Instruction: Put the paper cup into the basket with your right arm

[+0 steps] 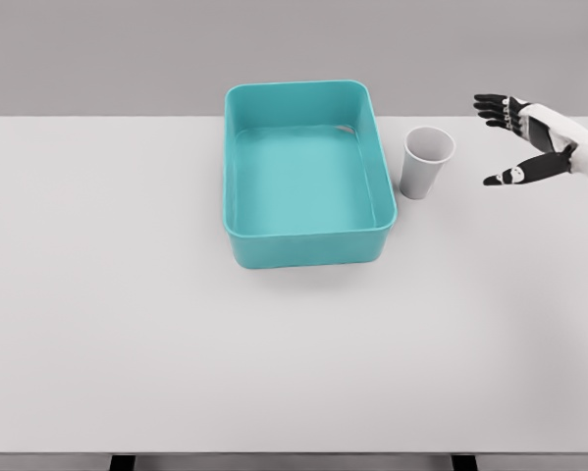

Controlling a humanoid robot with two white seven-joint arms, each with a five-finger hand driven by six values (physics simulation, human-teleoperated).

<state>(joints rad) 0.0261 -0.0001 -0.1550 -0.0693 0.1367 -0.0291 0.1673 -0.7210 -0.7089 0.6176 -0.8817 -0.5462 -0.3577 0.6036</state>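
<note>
Just right of the basket (304,175) stands the cup (427,162), upright and open-mouthed on the table (127,324), close to the teal wall without clearly touching it. My right hand (524,139) hovers to the cup's right, apart from it, fingers (492,101) spread wide, thumb low, holding nothing.

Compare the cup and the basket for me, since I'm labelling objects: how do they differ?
The paper cup is white and round; the basket is teal and rectangular. The cup is tall and narrow, the basket wide and shallow. The cup stands nearer the right robot hand. Both sit upright, open-topped and empty on the table.
</note>
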